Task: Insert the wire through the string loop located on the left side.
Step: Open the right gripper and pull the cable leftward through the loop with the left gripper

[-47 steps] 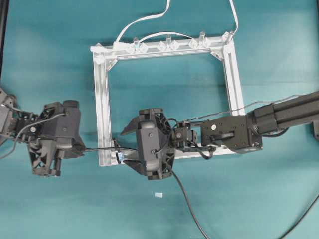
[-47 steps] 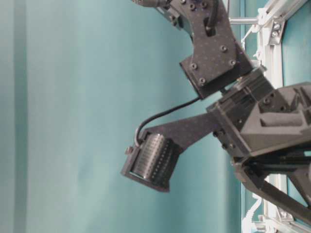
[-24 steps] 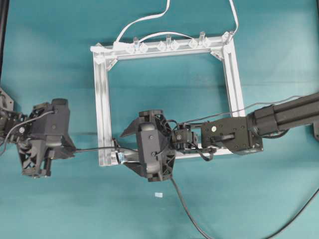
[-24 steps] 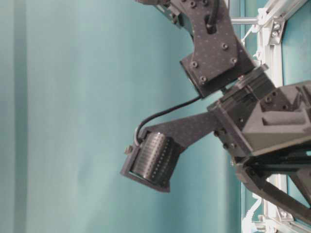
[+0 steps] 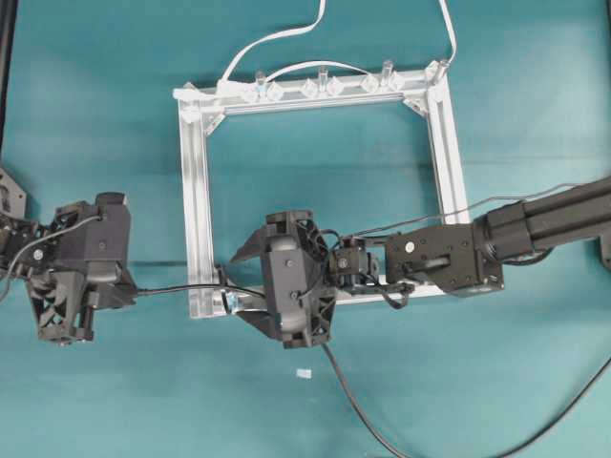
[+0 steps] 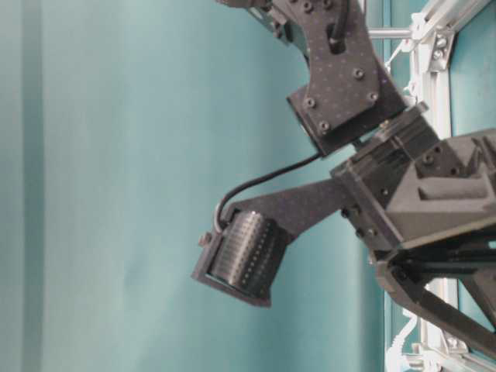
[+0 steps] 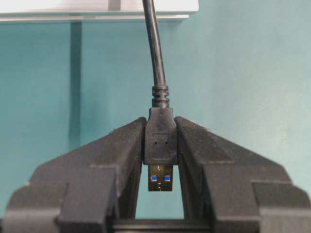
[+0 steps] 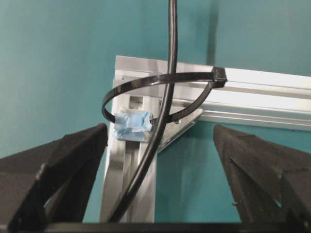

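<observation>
Seen from overhead, a square aluminium frame (image 5: 199, 205) lies on the teal table (image 5: 95, 143), with clear plastic clips (image 5: 323, 84) and a white cable (image 5: 277, 38) along its far bar. The left gripper (image 5: 122, 294) sits outside the frame's left bar, and the wire (image 5: 181, 288) runs from it rightward across the near-left corner to the right gripper (image 5: 237, 286), which hovers over that corner; more black cable trails off toward the lower edge. The table-level view shows only dark arm links and a ribbed black cylinder (image 6: 242, 256) against the teal backdrop, with frame bars (image 6: 430, 70) at the right; neither gripper's jaws can be read there. In the left wrist view, the left gripper (image 7: 160, 150) is clamped on the wire's black USB plug (image 7: 160, 141), its metal tip with blue inserts pointing back between the fingers (image 7: 109, 155), and the cable rising toward the frame's bar (image 7: 97, 7). In the right wrist view, the right gripper (image 8: 160, 145) stands wide apart, holding nothing; the string loop (image 8: 146, 85), a black zip tie with a pale-blue tab (image 8: 130, 124), sits at the frame corner, and the wire (image 8: 170, 58) passes through it.
</observation>
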Motion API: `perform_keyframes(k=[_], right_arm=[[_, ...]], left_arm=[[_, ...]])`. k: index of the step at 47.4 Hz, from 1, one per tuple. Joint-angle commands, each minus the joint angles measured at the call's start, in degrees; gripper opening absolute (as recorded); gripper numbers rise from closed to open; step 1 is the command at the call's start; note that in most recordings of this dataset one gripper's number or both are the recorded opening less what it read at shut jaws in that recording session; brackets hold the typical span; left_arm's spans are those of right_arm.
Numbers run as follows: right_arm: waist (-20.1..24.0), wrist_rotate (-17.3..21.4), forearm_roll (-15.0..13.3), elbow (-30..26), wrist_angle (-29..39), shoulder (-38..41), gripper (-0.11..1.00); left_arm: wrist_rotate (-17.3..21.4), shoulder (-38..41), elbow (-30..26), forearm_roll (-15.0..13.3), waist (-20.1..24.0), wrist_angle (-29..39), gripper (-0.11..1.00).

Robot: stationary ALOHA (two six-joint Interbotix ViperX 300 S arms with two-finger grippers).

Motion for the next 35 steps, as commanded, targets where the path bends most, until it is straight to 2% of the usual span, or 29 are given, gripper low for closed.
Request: perform_keyframes(k=[1, 2, 8, 11, 17, 35], right_arm=[[0.1, 0.0, -0.1, -0.7, -0.4, -1.4, 0.96], [0.1, 0.0, -0.1, -0.7, -0.4, -1.3, 0.96], [0.1, 0.0, -0.1, -0.7, -0.4, -1.4, 0.96], [0.1, 0.0, -0.1, -0.6, -0.4, -1.4, 0.96], [0.2, 0.0, -0.1, -0.7, -0.4, -1.4, 0.96], [0.1, -0.4, -0.1, -0.4, -0.1, -2.9, 0.96]], left_arm=[[-0.5, -0.2, -0.6, 0.4, -0.4, -0.1, 0.22], [-0.4, -0.2, -0.7, 0.4, -0.4, -0.2, 0.25], [-0.2, -0.2, -0.7, 0.5, -0.4, -0.1, 0.62], [-0.2, -0.2, -0.7, 0.5, -0.4, -0.2, 0.76], [-0.1, -0.4, -0.5, 0.6, -0.4, -0.1, 0.69], [1.1, -3.8, 0.1, 1.3, -0.3, -0.1, 0.7]])
